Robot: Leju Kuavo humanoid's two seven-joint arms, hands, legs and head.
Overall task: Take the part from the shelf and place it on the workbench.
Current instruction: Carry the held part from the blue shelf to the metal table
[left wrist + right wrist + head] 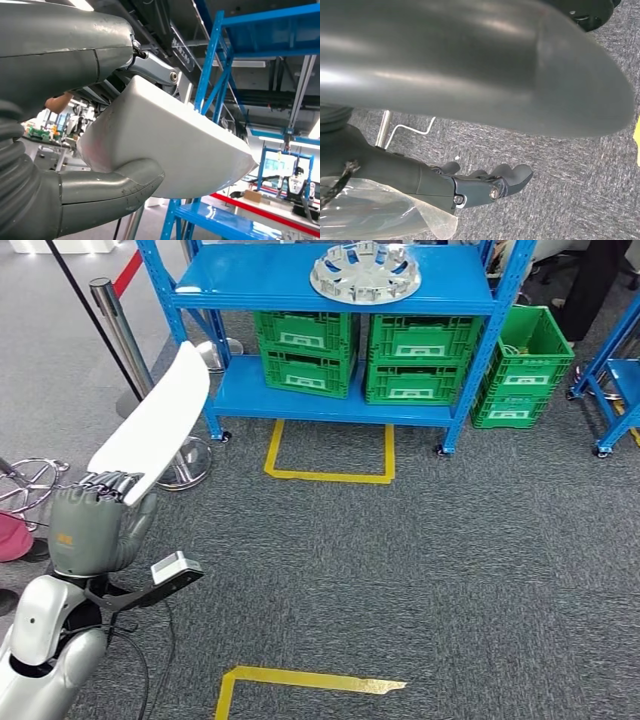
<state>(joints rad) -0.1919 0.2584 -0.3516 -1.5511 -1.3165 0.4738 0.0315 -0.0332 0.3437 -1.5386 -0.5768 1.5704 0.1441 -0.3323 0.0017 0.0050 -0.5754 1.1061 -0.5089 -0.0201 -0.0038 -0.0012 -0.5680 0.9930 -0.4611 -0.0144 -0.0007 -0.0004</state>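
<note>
My left hand [94, 525] grips a long, white, curved plastic part [155, 425] by its lower end, low on the left of the head view. The part slants up and away towards the blue shelf [324, 285]. In the left wrist view the white part [170, 145] sits between the grey thumb [113, 187] and the darker fingers above it. In the right wrist view my right hand [486, 185] hangs over grey carpet, fingers apart, holding nothing. A silver hubcap [365, 270] lies on the shelf's upper board.
Green crates [306, 352] fill the lower shelf board, and another crate [522, 368] stands on the floor to the right. A metal stanchion [124, 335] with a round base stands to the left of the shelf. Yellow tape marks [332, 475] line the grey carpet.
</note>
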